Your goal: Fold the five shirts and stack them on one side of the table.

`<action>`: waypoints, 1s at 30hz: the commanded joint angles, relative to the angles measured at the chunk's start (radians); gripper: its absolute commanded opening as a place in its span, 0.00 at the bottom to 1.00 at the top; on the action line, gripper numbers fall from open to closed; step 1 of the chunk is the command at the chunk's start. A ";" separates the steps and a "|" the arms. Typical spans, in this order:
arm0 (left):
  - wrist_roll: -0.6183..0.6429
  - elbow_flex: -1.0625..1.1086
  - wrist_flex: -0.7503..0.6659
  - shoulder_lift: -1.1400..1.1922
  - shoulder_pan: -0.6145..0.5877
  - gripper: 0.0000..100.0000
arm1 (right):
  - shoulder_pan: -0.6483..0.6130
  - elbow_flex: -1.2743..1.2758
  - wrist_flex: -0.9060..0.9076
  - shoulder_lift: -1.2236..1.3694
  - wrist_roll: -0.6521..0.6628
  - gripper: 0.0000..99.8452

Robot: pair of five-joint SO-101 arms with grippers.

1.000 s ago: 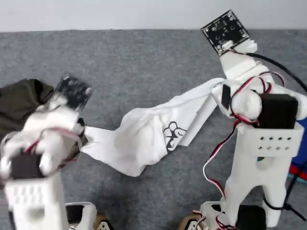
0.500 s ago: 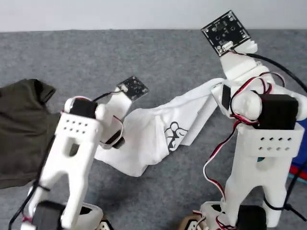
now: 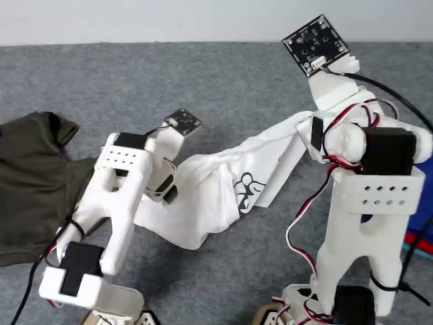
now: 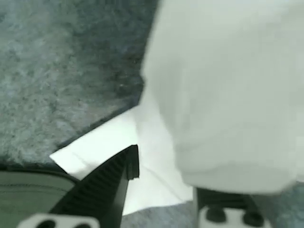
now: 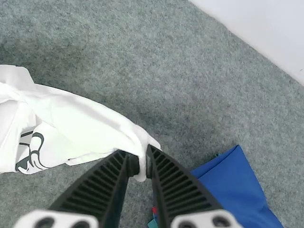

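Observation:
A white shirt [image 3: 216, 186] with a black print lies bunched and stretched across the middle of the grey table. My right gripper [image 3: 310, 133] is at the shirt's right end, shut on a corner of the white shirt [image 5: 76, 128], pinched between its black fingers [image 5: 107, 183] and held well off the table. My left gripper [image 3: 167, 192] is at the shirt's left part. In the left wrist view it [image 4: 166, 190] stands open over the white shirt [image 4: 223, 95], with one black finger [image 4: 111, 178] above a flat flap of the cloth.
A dark olive shirt [image 3: 30, 172] lies crumpled at the table's left edge, close behind the left arm. Blue cloth [image 5: 235, 185] lies at the right edge, beside the right arm [image 3: 369, 203]. Bare grey table [image 3: 223, 88] stretches toward the back wall.
The left arm has swung from over the olive shirt to the right, onto the left part of the white shirt. The right arm holds the same corner and has hardly moved.

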 commanded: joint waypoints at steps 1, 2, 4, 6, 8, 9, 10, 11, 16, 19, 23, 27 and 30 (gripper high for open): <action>0.006 -0.044 -0.023 0.009 -0.002 0.13 | 0.018 -0.018 0.001 0.001 0.008 0.01; 0.006 -0.044 -0.023 0.015 0.008 0.12 | 0.018 -0.018 -0.002 0.001 0.008 0.01; 0.006 -0.044 -0.021 0.026 0.028 0.10 | 0.018 -0.018 -0.004 0.002 0.008 0.01; 0.006 -0.044 -0.018 0.031 0.052 0.09 | 0.018 -0.018 -0.004 0.002 0.008 0.01; 0.009 -0.044 -0.021 0.031 0.072 0.09 | 0.018 -0.018 -0.004 0.002 0.008 0.01; 0.009 -0.044 -0.021 0.031 0.080 0.09 | 0.018 -0.018 -0.004 0.002 0.008 0.01; 0.009 -0.044 -0.023 0.031 0.081 0.09 | 0.019 -0.018 -0.004 0.002 0.008 0.01; 0.009 -0.044 -0.023 0.032 0.084 0.09 | 0.019 -0.018 -0.004 0.002 0.008 0.01; 0.006 -0.027 -0.023 0.032 0.083 0.09 | 0.019 -0.020 -0.004 0.001 0.008 0.01; 0.006 -0.033 -0.005 0.014 0.081 0.01 | 0.019 -0.043 -0.005 -0.015 0.008 0.01; 0.005 -0.147 0.110 -0.097 0.058 0.01 | 0.019 -0.100 -0.004 -0.042 0.008 0.01; 0.005 -0.341 0.184 -0.244 0.021 0.01 | 0.042 -0.109 -0.004 -0.062 0.008 0.01; -0.014 -0.484 0.180 -0.313 -0.038 0.01 | 0.070 -0.110 -0.010 -0.079 0.008 0.01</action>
